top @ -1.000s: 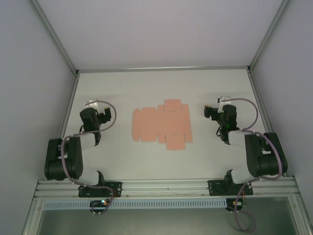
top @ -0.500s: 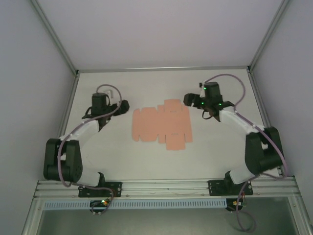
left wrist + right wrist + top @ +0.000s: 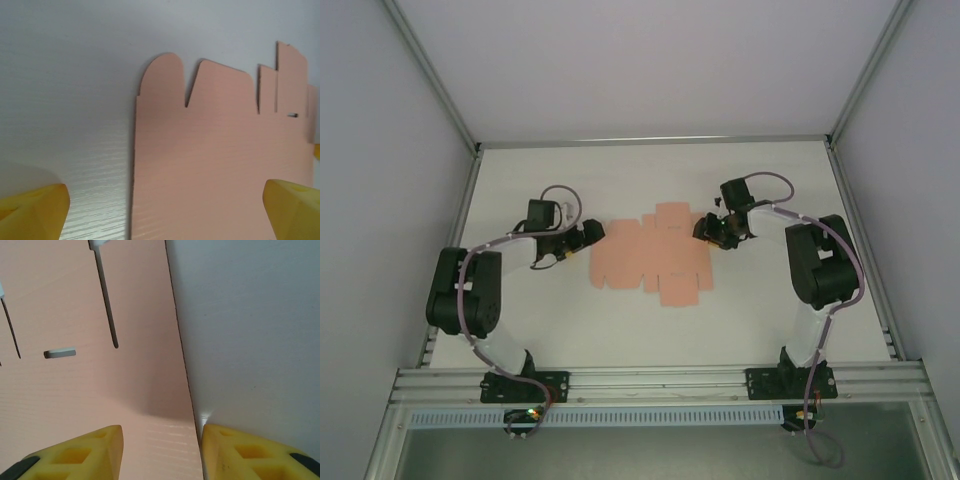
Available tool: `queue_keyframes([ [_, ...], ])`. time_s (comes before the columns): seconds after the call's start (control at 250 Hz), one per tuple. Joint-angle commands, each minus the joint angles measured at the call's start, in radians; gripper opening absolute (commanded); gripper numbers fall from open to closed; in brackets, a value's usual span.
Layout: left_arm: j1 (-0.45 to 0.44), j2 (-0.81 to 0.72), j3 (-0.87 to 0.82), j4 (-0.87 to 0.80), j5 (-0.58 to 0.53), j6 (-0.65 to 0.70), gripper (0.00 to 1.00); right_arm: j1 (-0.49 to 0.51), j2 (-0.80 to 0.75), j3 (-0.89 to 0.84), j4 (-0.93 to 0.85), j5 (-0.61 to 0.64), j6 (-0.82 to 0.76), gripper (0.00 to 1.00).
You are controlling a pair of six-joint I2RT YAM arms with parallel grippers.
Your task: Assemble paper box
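On the left side of the table, the left gripper [image 3: 588, 235] has come in to the left edge of the paper box [image 3: 650, 262]. A moment ago it was further left, apart from the card. Its jaws are wide open, with one yellow finger [image 3: 35, 212] over bare table and the other over the card. On the right, the right gripper [image 3: 705, 232] has come closer too and now sits at the card's right edge. Its jaws are part way apart, one finger [image 3: 80, 455] over the card and one over the table. They pinch nothing. The card itself has not moved.

The paper box is a flat pink sheet, not folded, lying in the middle of the table between the two grippers. It has rounded tabs near its left end, square flaps sticking out far and near, thin cuts and a small slot.

The table [image 3: 650, 180] is white with a faint grain. Pale grey walls [image 3: 650, 70] stand left, far and right. A metal rail [image 3: 660, 380] runs along the near edge.
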Motion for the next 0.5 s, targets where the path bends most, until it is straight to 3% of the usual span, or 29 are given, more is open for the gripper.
queue_keyframes([
  [0.0, -0.018, 0.041, -0.001, 0.074, 0.149, -0.055, 1.0, 0.003, 0.041, -0.03, -0.018, -0.031, 0.023, 0.46],
  [0.276, -0.076, 0.112, 0.065, -0.021, 0.164, -0.031, 1.0, 0.003, 0.049, -0.065, -0.008, -0.038, 0.025, 0.41],
  [0.499, -0.1, 0.097, 0.072, -0.001, 0.215, -0.046, 1.0, 0.002, 0.05, -0.086, 0.02, -0.05, 0.029, 0.4],
])
